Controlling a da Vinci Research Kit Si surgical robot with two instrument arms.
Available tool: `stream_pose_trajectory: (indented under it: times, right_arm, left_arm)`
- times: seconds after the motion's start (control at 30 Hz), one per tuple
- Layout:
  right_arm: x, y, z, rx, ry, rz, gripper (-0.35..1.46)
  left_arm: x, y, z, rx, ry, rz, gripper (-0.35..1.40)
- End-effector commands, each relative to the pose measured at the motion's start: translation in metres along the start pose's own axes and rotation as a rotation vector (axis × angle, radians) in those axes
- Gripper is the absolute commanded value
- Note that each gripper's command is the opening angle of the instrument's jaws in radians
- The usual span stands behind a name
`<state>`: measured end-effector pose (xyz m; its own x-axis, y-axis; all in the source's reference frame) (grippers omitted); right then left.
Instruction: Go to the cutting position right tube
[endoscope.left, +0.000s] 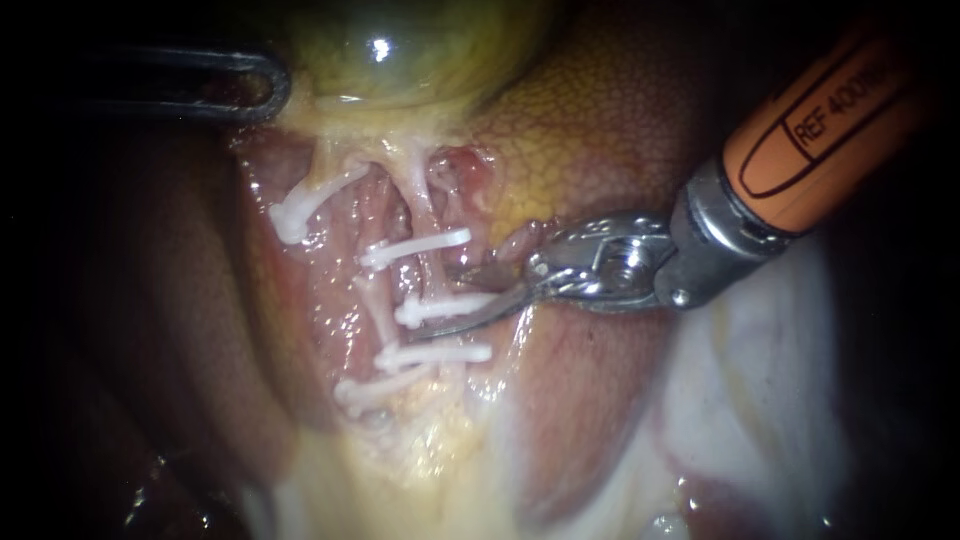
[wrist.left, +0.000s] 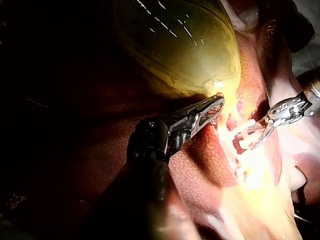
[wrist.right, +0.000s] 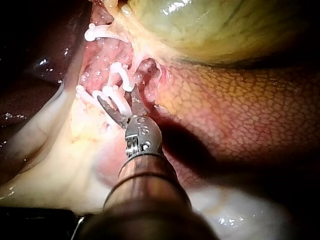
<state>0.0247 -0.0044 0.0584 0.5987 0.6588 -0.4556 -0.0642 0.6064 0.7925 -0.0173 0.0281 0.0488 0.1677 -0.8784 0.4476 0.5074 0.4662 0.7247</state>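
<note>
The green gallbladder lies at the top, with the liver to its right. Below it run two pale tubes with several white clips. The right tube bears an upper clip and a lower clip. My right instrument, with an orange shaft, stands with its blades open beside this tube, between those two clips; the right wrist view shows the open blades at the clips. My left instrument is shut on the gallbladder's neck, also seen in the left wrist view.
The left tube carries more clips, one near the gallbladder. Pale fatty tissue lies at the bottom centre. Dark liver fills the left side.
</note>
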Motion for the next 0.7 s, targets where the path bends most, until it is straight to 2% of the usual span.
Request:
stream_pose_trajectory:
  times: [0.03,0.17,0.3,0.37,0.5,0.7]
  right_arm:
    - [0.0,0.0001,0.0001,0.011,0.005,-0.005,1.18]
    - [0.0004,0.0003,0.0006,0.081,0.06,-0.032,1.15]
    - [0.0008,0.0007,0.001,0.184,0.145,-0.055,1.1]
    - [0.0009,0.0009,0.0011,0.228,0.172,-0.057,1.08]
    - [0.0011,0.0013,0.0014,0.315,0.218,-0.083,0.98]
    - [0.0019,0.0019,0.0022,0.406,0.273,-0.116,0.86]
  left_arm:
    - [0.0,0.0,0.0,0.002,0.001,0.0,-0.35]
    - [0.0,0.0,0.0,0.002,0.001,0.0,-0.35]
    - [0.0,-0.0001,0.0,0.002,0.001,0.0,-0.35]
    - [0.0,-0.0001,0.0,0.002,0.001,-0.001,-0.35]
    - [0.0,-0.0001,0.0,0.001,0.001,-0.001,-0.35]
    - [0.0,-0.0002,0.0001,0.001,0.001,-0.001,-0.35]
